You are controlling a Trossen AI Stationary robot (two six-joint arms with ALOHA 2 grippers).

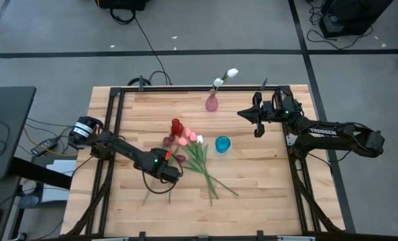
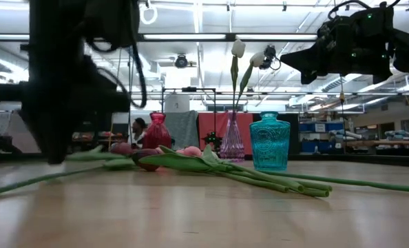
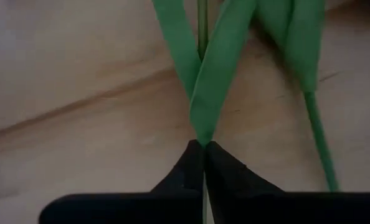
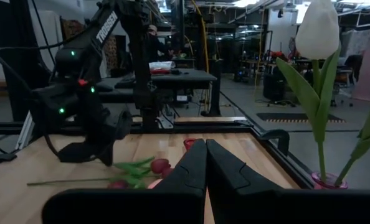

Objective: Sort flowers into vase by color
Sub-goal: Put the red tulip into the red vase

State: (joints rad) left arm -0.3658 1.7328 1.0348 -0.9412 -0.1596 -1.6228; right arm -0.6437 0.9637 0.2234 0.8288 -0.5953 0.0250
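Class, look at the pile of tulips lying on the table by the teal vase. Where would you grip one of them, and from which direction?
Grip the thin green stem, coming straight down from above, jaws across it. The tulips lie flat on the table, stems fanning out toward the near edge, clear of the teal vase; the heads bunch together. The left gripper has shut on a stem just so. The right gripper waits, shut.

Grey floor (image 1: 206, 27) all round the pale wooden bench (image 1: 252, 194), black tape lines (image 1: 185, 51) crossing it, cables (image 1: 149, 47) trailing on the far side. Beyond, a workshop: bright ceiling light strips (image 2: 191, 36), and a dark desk (image 4: 172, 78) further back.
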